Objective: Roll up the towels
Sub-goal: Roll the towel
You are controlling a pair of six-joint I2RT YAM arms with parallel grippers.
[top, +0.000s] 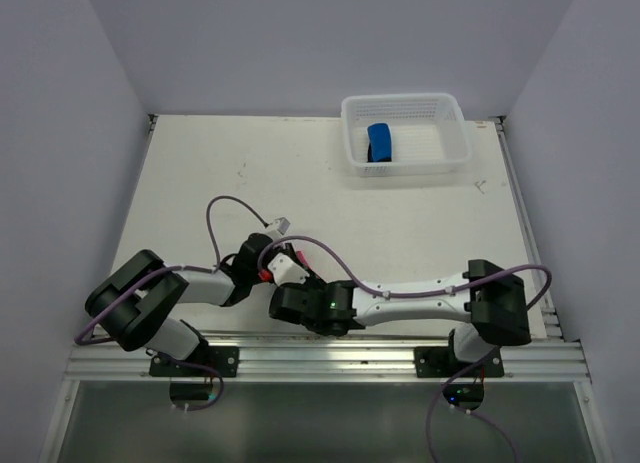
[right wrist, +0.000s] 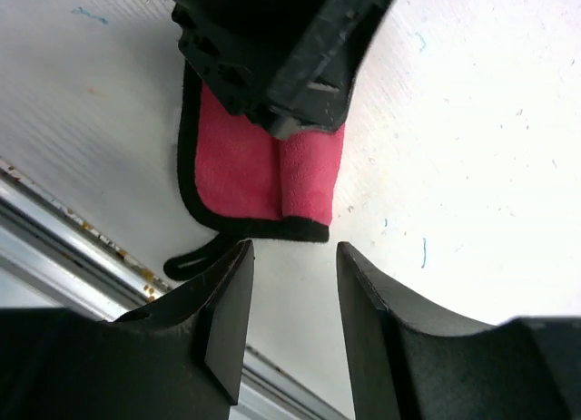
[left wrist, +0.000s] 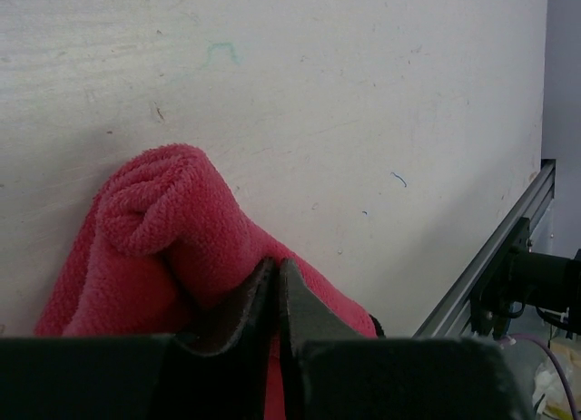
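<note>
The pink-red towel (left wrist: 172,229) with dark edging lies near the table's front edge, partly rolled, the rolled fold (right wrist: 310,177) next to its flat part. My left gripper (left wrist: 277,268) is shut on this towel, a sliver of red cloth between its fingers; from above only a small red patch (top: 264,274) shows under the arm. My right gripper (right wrist: 295,252) stands open just short of the towel's black hem, nothing between its fingers. The blue towel (top: 380,141) sits rolled in the white basket (top: 450,133).
The metal rail (left wrist: 490,257) along the table's near edge runs close to both grippers. The towel's black hang loop (right wrist: 195,261) lies beside the right gripper's left finger. Purple cables (top: 215,223) loop over the arms.
</note>
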